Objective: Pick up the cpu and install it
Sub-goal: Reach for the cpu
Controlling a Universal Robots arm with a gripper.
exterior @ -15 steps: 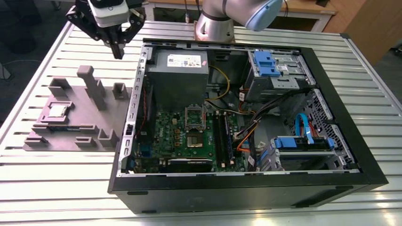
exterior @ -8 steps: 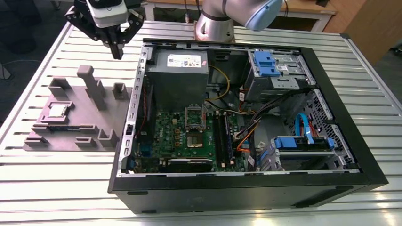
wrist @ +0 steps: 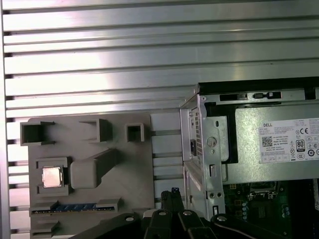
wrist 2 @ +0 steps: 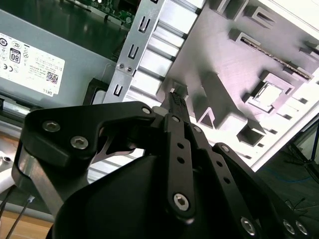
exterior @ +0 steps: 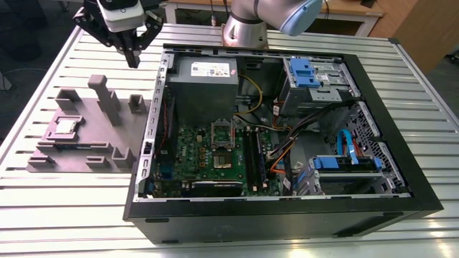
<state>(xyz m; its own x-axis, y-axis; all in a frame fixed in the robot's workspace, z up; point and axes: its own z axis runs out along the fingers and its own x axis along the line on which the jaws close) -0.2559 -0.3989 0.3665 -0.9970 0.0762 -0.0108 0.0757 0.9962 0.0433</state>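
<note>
Gripper (exterior: 133, 62): fingers pressed together, empty, above the table (exterior: 64, 215).
Cpu (exterior: 66, 126): seated in the grey-purple fixture (exterior: 93, 141), well apart from the gripper.
Between: fixture posts (exterior: 111, 105), beside the open computer case (exterior: 287, 220).

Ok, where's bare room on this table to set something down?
Bare slats of the table lie in front of the grey fixture block, and along the exterior view's right of the computer case. Crowded: the block's posts around the cpu, and inside the case.
</note>
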